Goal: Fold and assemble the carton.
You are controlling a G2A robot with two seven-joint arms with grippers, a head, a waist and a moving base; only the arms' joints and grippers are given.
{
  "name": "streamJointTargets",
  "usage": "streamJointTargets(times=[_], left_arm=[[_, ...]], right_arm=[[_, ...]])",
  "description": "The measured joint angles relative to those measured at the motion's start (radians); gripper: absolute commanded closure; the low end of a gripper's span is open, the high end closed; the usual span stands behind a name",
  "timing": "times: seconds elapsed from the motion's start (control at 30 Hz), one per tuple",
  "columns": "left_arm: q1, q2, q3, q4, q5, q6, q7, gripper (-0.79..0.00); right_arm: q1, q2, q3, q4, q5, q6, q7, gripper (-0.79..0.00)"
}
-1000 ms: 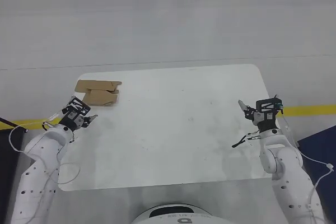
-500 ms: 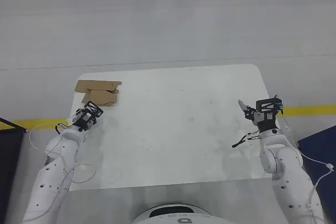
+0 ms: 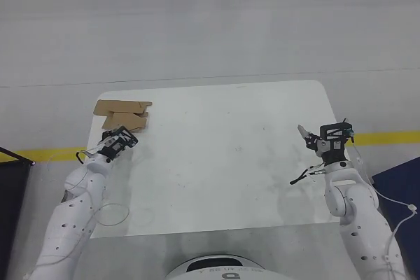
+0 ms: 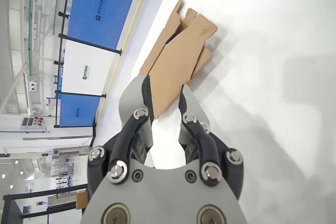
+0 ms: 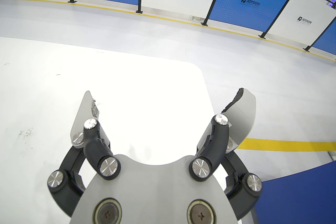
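Left pincer (image 4: pixel 163 84), half-open, straddles the flat carton (image 4: pixel 181 51) edge; right pincer (image 5: pixel 165 92) gapes wide.

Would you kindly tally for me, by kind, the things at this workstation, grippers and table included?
carton, brown cardboard, lying flat: 1 (its layers overlap; I cannot tell if there is a second piece)
grippers: 2, the left gripper and the right gripper, both open
table, white: 1
Total: 4

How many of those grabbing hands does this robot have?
2. The left gripper is at the flat carton by the table's far left corner; the right gripper hangs over the table's right edge.
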Motion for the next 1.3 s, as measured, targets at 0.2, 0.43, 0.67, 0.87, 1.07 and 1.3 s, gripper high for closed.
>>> streamJointTargets(times=[0.2, 0.43, 0.67, 0.87, 1.07, 1.3], left_arm=[[-0.045, -0.006, 0.019, 0.062, 0.014, 0.030, -0.006, -0.323], [-0.099, -0.017, 0.050, 0.124, 0.016, 0.069, -0.026, -0.345], [-0.151, -0.027, 0.085, 0.187, 0.025, 0.073, -0.038, -0.326], [-0.138, -0.026, 0.076, 0.180, 0.029, 0.092, -0.042, -0.336], [-0.091, -0.020, 0.047, 0.129, 0.033, 0.101, -0.044, -0.366], [-0.024, -0.006, 0.014, 0.047, 0.073, 0.032, -0.041, -0.366]], right_arm=[[0.000, 0.000, 0.000, 0.000, 0.000, 0.000, 0.000, -0.785], [0.000, 0.000, 0.000, 0.000, 0.000, 0.000, 0.000, -0.785], [0.000, 0.000, 0.000, 0.000, 0.000, 0.000, 0.000, -0.785], [0.000, 0.000, 0.000, 0.000, 0.000, 0.000, 0.000, -0.785], [0.000, 0.000, 0.000, 0.000, 0.000, 0.000, 0.000, -0.785], [0.000, 0.000, 0.000, 0.000, 0.000, 0.000, 0.000, -0.785]])
